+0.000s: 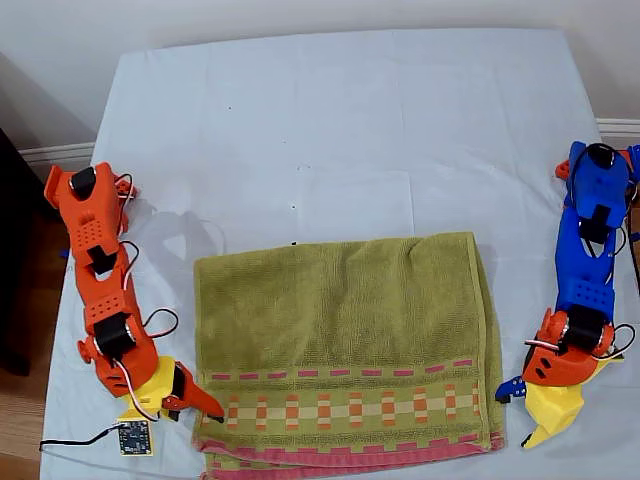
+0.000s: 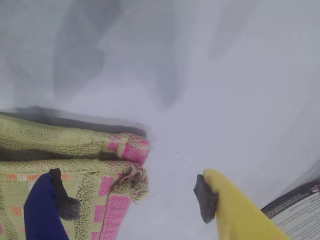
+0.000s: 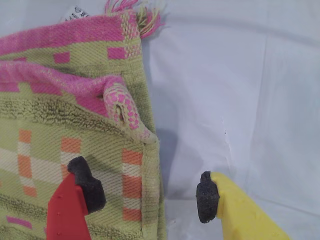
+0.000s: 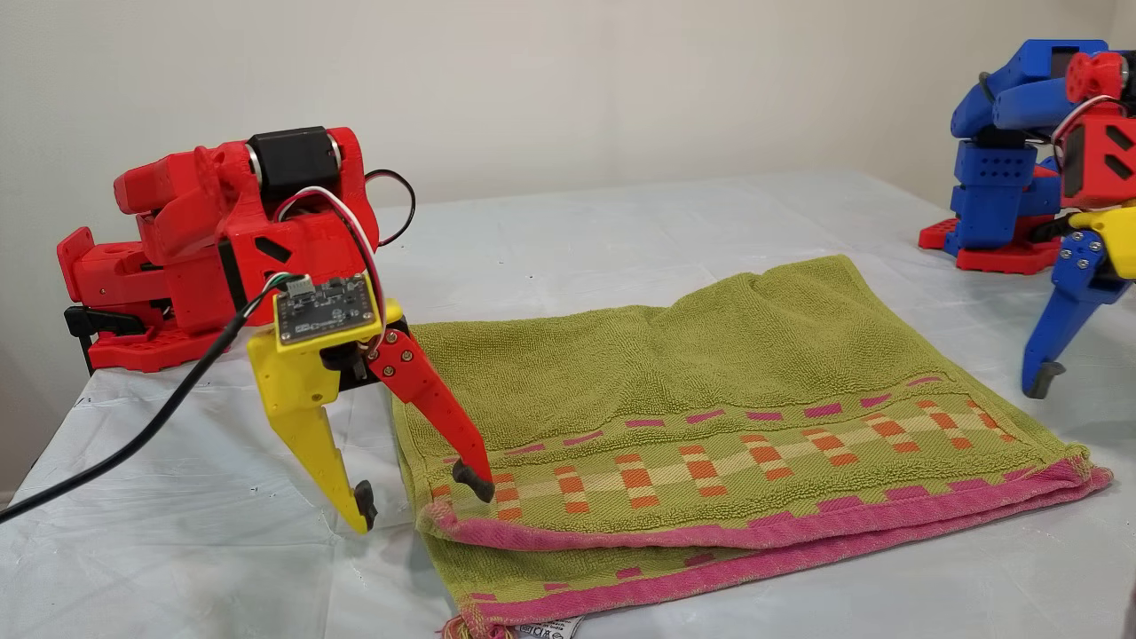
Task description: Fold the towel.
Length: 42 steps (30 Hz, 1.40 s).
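The olive-green towel (image 1: 340, 340) lies folded in two on the white sheet, its pink bands stacked along the near edge (image 4: 754, 532), with the checked stripe on top. Its white tag (image 4: 541, 628) pokes out beneath a corner. My first gripper (image 1: 518, 415), blue and yellow, stands open at the towel's corner on the exterior view's right. Its blue finger (image 2: 47, 210) is over the cloth (image 2: 60, 145) and its yellow finger (image 2: 235, 210) is over the sheet. My second gripper (image 4: 419, 495), red and yellow, stands open astride the opposite corner (image 3: 100, 125), with the red finger (image 3: 75, 200) on the stripe.
A white sheet (image 1: 340, 130) covers the table. The red arm's base (image 1: 85, 200) sits at the exterior view's left edge and the blue arm's base (image 1: 598, 180) at its right edge. A black cable (image 4: 133, 444) trails from the second gripper's camera board off the table.
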Motion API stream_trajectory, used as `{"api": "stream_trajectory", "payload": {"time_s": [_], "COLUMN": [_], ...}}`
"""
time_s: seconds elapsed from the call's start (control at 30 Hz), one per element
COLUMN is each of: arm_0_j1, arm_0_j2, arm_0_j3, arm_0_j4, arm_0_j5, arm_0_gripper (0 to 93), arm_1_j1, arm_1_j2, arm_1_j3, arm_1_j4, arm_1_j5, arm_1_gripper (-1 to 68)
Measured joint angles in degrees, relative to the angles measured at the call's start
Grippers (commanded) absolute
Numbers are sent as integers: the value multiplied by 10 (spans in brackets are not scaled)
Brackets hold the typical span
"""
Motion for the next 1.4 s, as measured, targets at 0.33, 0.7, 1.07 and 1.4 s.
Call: {"api": "stream_trajectory", "payload": {"time_s": [0.33,0.7,1.07,1.4], "arm_0_j1": [-37,-76,-92,-105], "arm_0_j2": [3,57,94,167], "arm_0_j3": [0,0,15,104], "arm_0_j4": [63,90,90,90], "arm_0_j5": [0,47,69,82], "arm_0_gripper": [224,0,0,0], "arm_1_j1": [42,120,281,447], "arm_1_j2": [40,189,491,573], "arm_1_j3": [0,88,332,339], "arm_1_j4": [135,144,144,145], "arm_1_j5": [-64,-230,-562,-828], "arm_1_gripper": [239,2,2,1]}}
